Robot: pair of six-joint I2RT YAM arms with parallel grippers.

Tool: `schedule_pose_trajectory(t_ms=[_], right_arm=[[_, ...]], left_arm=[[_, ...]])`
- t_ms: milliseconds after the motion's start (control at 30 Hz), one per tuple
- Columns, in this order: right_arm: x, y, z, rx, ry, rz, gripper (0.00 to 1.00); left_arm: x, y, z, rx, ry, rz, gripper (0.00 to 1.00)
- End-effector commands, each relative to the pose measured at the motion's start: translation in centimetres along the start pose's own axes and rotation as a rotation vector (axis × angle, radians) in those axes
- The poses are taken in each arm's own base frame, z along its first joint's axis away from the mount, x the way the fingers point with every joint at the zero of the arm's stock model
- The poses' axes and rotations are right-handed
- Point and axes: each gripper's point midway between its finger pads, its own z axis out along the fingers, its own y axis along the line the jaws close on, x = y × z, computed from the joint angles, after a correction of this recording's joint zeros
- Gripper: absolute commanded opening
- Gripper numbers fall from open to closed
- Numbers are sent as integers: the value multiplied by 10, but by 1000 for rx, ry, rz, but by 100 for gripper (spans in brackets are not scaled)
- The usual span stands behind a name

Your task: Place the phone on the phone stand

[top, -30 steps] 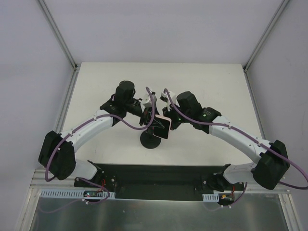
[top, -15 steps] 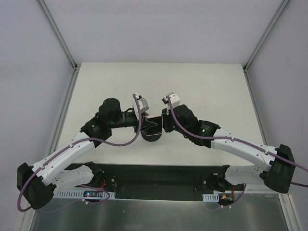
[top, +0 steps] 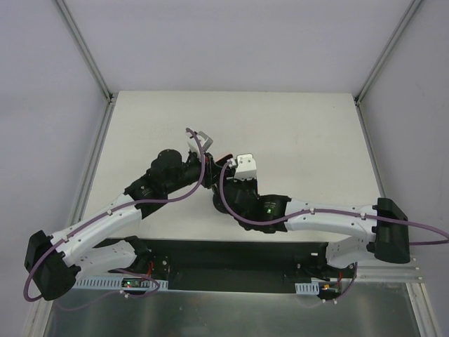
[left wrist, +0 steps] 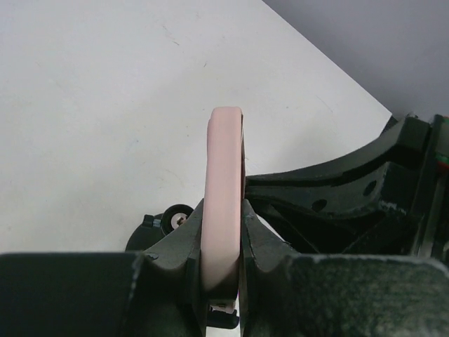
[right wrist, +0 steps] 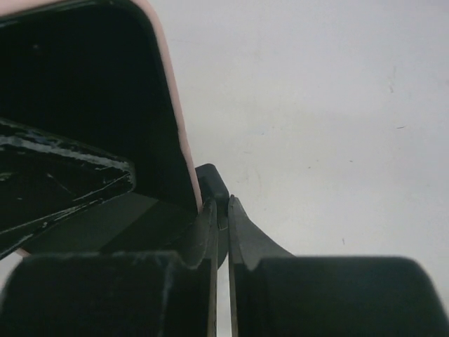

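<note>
The phone (left wrist: 224,161) stands on edge with its pink rim towards the left wrist camera. My left gripper (left wrist: 223,210) is shut on its lower edge. In the right wrist view the phone's black screen (right wrist: 84,91) fills the upper left. My right gripper (right wrist: 220,205) is shut on a thin black upright part of the phone stand (right wrist: 212,181), right beside the phone's lower corner. A black stand part with a screw (left wrist: 161,228) shows under the phone. In the top view both grippers meet at the table's middle, left (top: 212,175) and right (top: 226,188), and hide the phone. The stand's base (top: 216,203) shows only partly.
The white table (top: 302,133) is bordered by metal frame posts and grey walls. The right arm's black wrist (left wrist: 351,203) sits close against the phone's right side in the left wrist view. A black base plate (top: 231,256) runs along the near edge.
Both grippers have come together over the stand. The phone, seen tilted above the stand before, is now covered by the arms. The right arm has turned its gripper in place, now slightly higher.
</note>
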Motion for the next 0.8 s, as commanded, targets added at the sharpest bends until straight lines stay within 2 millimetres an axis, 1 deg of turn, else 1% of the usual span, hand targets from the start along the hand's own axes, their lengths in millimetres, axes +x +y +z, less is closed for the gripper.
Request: schedule_pose_trajectory(t_ms=[0, 33, 100, 133, 300, 367, 400, 433, 467, 500, 533, 567, 600, 633, 667, 700, 733, 767], right_arm=[[-60, 27, -39, 6, -145, 200, 0], [-56, 28, -40, 11, -137, 188, 0], [-55, 37, -40, -2, -123, 211, 0], [-51, 36, -41, 2, -113, 197, 0], [-53, 37, -51, -27, -100, 215, 0], [-48, 27, -53, -21, -92, 209, 0], [-54, 19, -57, -32, -100, 225, 0], [-59, 22, -58, -75, -107, 181, 0], [-52, 15, -51, -79, -94, 153, 0], [-58, 5, -54, -106, -88, 171, 1], [-55, 8, -53, -168, -58, 165, 0], [-43, -5, -42, -162, -32, 114, 0], [-48, -14, -45, -201, -30, 125, 1], [-45, -7, -48, -290, -8, 121, 0], [-42, -18, -41, -298, -7, 76, 5], [-36, -26, -43, -332, -4, 69, 9], [-29, -14, -49, -453, 25, 60, 15], [-34, -25, -47, -479, 15, 72, 25]], left_arm=[[-11, 119, -12, -597, -76, 106, 0], [-9, 115, -7, -566, -63, 110, 0], [-7, 111, -4, -544, -57, 123, 0], [-5, 107, -2, -524, -53, 131, 0], [5, 103, -1, -496, -61, 206, 0], [6, 96, -1, -451, -76, 210, 0], [7, 93, -1, -430, -76, 211, 0], [4, 87, -4, -404, -90, 207, 0], [5, 83, -4, -380, -90, 203, 0], [7, 75, -2, -331, -87, 202, 0], [5, 70, -4, -307, -95, 203, 0], [5, 66, -5, -285, -97, 202, 0], [6, 57, -4, -230, -92, 204, 0], [5, 50, -4, -195, -93, 205, 0], [4, 42, -4, -151, -91, 213, 0], [1, 32, -5, -103, -91, 221, 0], [6, 16, -6, -11, -63, 224, 0], [-3, 4, -8, 43, -73, 243, 0]])
